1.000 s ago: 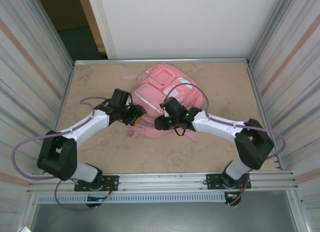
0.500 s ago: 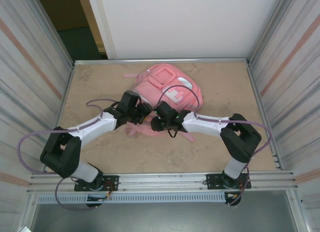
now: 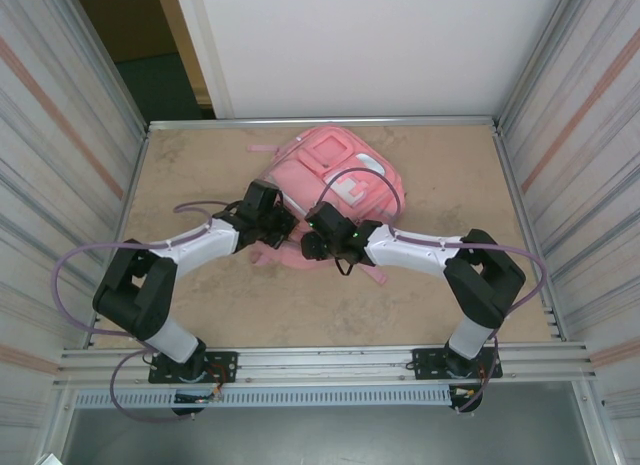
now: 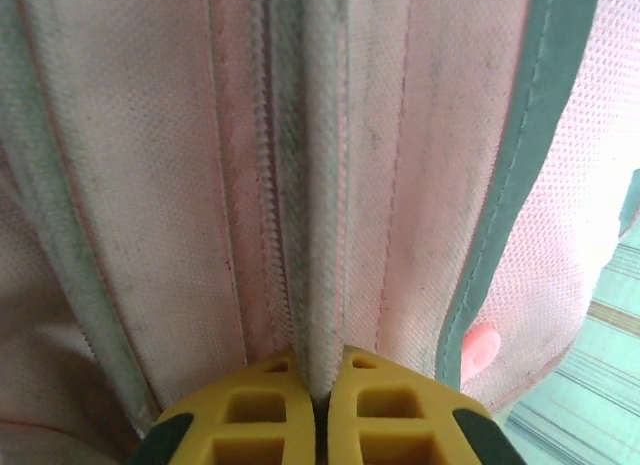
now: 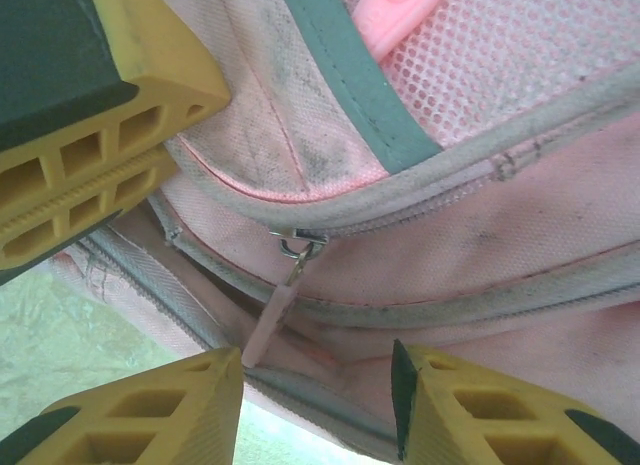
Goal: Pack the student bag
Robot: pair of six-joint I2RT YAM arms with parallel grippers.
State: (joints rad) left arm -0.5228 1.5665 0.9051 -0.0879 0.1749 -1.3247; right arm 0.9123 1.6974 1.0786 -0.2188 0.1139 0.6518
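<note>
Tan worktop (image 3: 200, 295) between metal walls carries everything. On it, the left hand (image 4: 318, 385) is pressed together, pinching a fabric ridge beside a zipper on the pink student bag (image 3: 335, 175), which lies at the far middle. The right hand (image 5: 315, 405) is spread, with a zipper pull (image 5: 268, 330) just ahead of its gap. The thin fold may slip free, or the closing fingers may miss the pull. The bag's contents are hidden.

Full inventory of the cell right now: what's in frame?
student bag: one, pink, lying on the far middle of the table.
zipper pull: one, pale pink tab on a metal slider, on the bag, in the gap between the fingers of the right gripper.
table: one, tan, under the bag.
left gripper: one, yellow fingers, shut on a fold of the bag.
right gripper: one, yellow fingers, open.
</note>
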